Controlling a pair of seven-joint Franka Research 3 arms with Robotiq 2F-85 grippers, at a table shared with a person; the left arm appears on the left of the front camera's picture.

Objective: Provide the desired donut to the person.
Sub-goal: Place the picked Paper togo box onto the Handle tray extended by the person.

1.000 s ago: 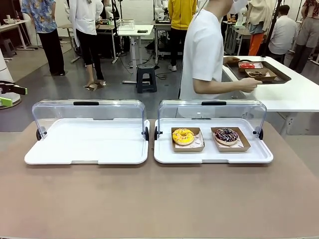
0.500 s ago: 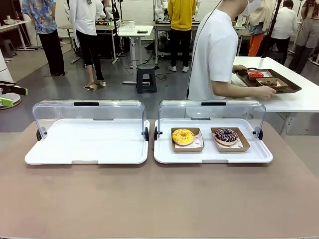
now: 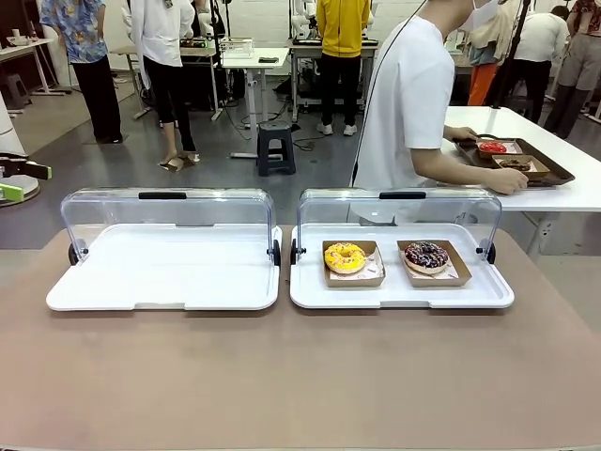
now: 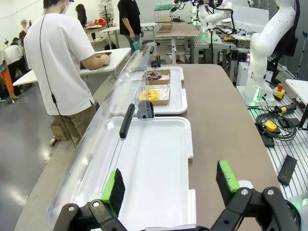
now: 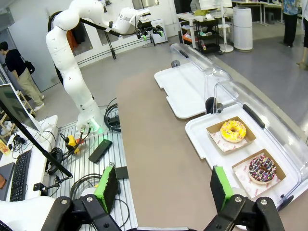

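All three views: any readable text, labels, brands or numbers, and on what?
None readable.
Yellow donut and chocolate sprinkled donut: plain brown card trays, no print.
Two white display trays with clear lids: no label visible.
Left tool and right tool: green pads, no markings visible.
Person's white top: plain.

two donuts point(image 3: 345, 256) sit side by side (boxed) in the right tray point(image 3: 310, 295).
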